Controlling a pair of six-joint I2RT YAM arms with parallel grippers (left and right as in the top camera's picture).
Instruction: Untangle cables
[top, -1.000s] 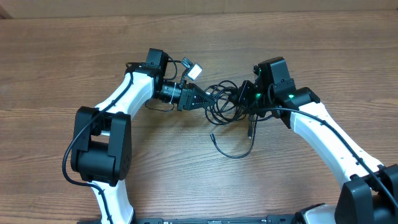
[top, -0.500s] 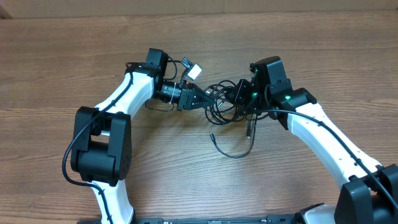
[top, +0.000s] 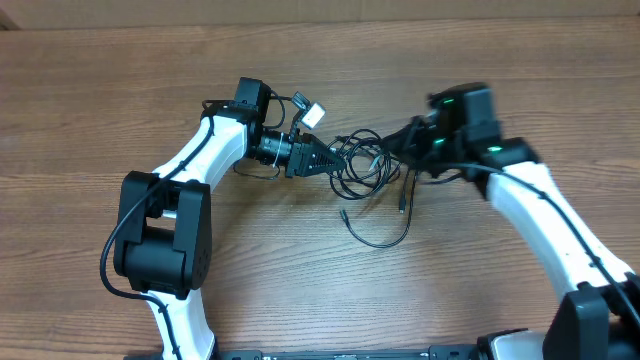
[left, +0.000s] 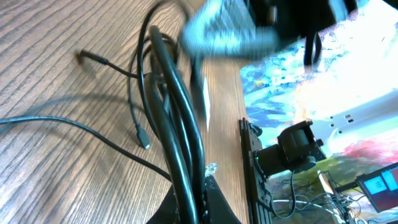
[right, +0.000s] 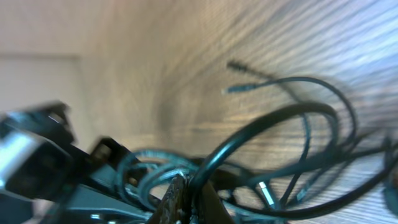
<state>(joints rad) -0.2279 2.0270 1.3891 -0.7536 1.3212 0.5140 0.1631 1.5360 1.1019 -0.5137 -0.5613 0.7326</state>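
From overhead, the cables (top: 358, 165) sit as one knotted clump mid-desk (top: 120, 80), strung between the two hands. The left hand (top: 325, 158) has hold of the clump's left side and the right hand (top: 405, 150) its right. One loose strand (top: 378, 238) curls away toward the near edge.

In the left wrist view, the left hand's jaws are pinched tight on a thin strand at most, with a thick bunch running past them. Two plug ends (left: 143, 142) lie free on the wood.

The right wrist view is blurred. The right hand's jaws look nearly closed around one looping cord (right: 267, 121).

The work seems barely begun. No cord lies fully apart from the others, so nearly all the separating is left.
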